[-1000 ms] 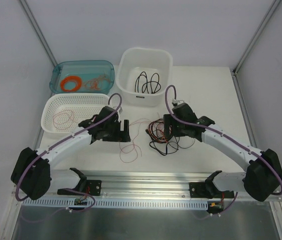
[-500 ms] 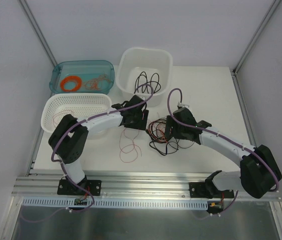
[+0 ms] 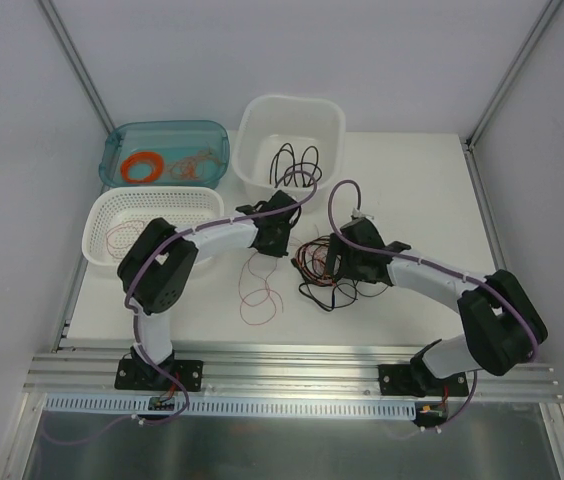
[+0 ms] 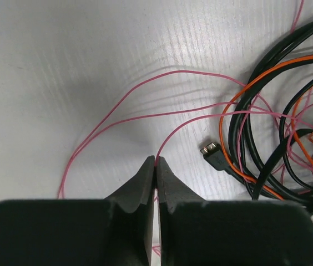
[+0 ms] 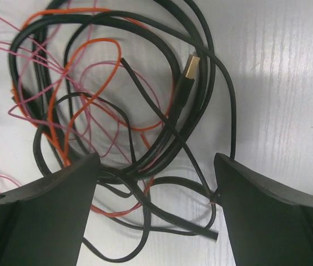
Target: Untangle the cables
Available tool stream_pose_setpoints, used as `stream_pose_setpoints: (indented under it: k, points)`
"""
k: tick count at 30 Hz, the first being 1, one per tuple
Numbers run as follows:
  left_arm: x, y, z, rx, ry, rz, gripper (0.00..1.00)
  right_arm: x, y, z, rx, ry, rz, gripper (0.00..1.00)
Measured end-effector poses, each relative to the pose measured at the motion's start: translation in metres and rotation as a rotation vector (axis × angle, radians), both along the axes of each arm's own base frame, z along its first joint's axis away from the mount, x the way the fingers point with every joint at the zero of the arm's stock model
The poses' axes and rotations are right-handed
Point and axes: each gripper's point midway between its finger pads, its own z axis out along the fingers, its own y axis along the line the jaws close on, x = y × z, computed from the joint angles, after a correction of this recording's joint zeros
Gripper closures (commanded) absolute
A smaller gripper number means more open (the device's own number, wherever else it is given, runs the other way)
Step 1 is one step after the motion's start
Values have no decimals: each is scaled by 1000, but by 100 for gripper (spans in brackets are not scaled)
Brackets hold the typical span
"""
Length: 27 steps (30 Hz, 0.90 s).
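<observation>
The cables (image 3: 330,272) lie in a loose tangle of black, orange and thin pink wire at mid-table. One pink wire (image 3: 259,295) trails out to the left in loops. My left gripper (image 3: 280,240) sits at the tangle's left edge. In the left wrist view its jaws (image 4: 156,160) are shut on that pink wire (image 4: 145,88), with a black USB plug (image 4: 212,151) just to the right. My right gripper (image 3: 340,262) hovers over the tangle. In the right wrist view it (image 5: 156,166) stands open, with black cable (image 5: 167,33) and orange wire (image 5: 84,47) between the fingers, and nothing is gripped.
A white tub (image 3: 262,120) holding a black cable stands at the back centre. A teal bin (image 3: 122,140) with an orange ring is at the back left. A white basket (image 3: 102,215) with thin red wire sits in front of it. A metal rail (image 3: 292,375) runs along the near edge.
My left arm swung right and forward to the tangle's left edge, and its gripper closed on the pink wire. The right gripper moved down and stayed open.
</observation>
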Motion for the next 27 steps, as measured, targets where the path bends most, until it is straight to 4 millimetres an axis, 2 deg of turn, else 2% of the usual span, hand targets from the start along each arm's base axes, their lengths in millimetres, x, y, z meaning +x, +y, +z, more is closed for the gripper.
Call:
stream_pose_setpoints:
  k: [3, 6, 9, 14, 17, 22, 27]
  points:
    - [0, 4, 16, -5, -36, -2, 100, -1, -2, -10, -16, 28, -10, 16]
    - [-1, 11, 54, -35, -107, -1, 100, 3, -5, -13, -18, 37, -34, 22]
    - [0, 18, 119, -105, -241, 1, 100, 7, -9, -14, -20, 43, -62, 36]
    - [-2, 33, 240, -236, -484, 3, 100, 10, -25, -17, -28, 68, -132, 51]
    - [-5, 50, 293, -268, -583, 20, 100, 13, -39, -18, -37, 83, -183, 59]
    - [-12, 82, 365, -300, -713, 59, 100, 16, -80, -19, -51, 111, -307, 67]
    - [-31, 113, 428, -339, -844, 93, 100, 6, -144, -16, -82, 135, -489, 68]
